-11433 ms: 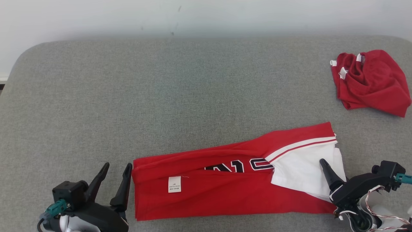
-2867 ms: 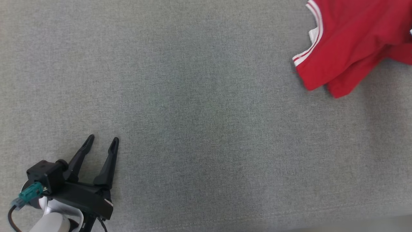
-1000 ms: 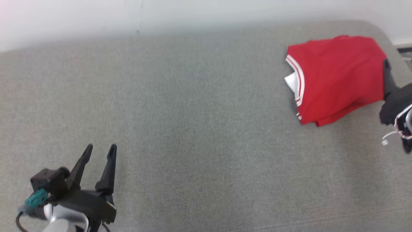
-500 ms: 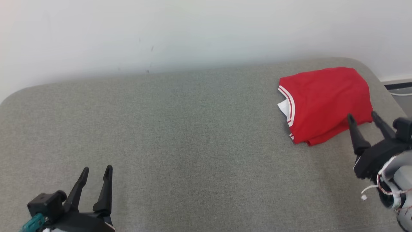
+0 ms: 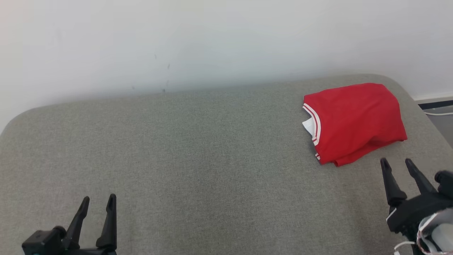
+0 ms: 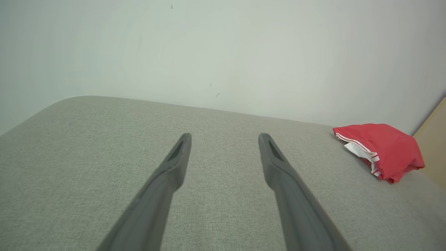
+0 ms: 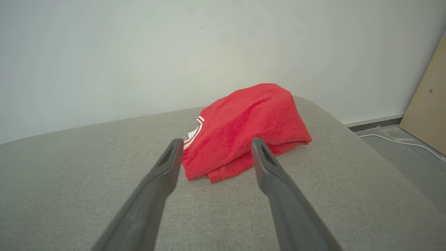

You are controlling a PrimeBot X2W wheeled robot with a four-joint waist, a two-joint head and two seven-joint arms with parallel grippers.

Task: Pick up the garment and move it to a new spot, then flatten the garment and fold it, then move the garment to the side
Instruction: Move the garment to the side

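While your left gripper (image 5: 99,198) and right gripper (image 5: 396,162) sit nearest you, fingers spread and holding nothing, the folded red garment (image 5: 354,120) lies just beyond the right one, apart from it, at the grey cushion's (image 5: 212,152) far right corner.

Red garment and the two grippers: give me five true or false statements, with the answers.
1. The red garment lies folded near the right end of the grey surface. True.
2. The right gripper is shut on the garment. False: it is open, empty and apart from the garment.
3. The left gripper is open and holds nothing. True.
4. The garment is spread flat across the middle of the surface. False: it is a compact folded bundle off to the right.
5. White trim shows along the garment's left edge in the head view. True.
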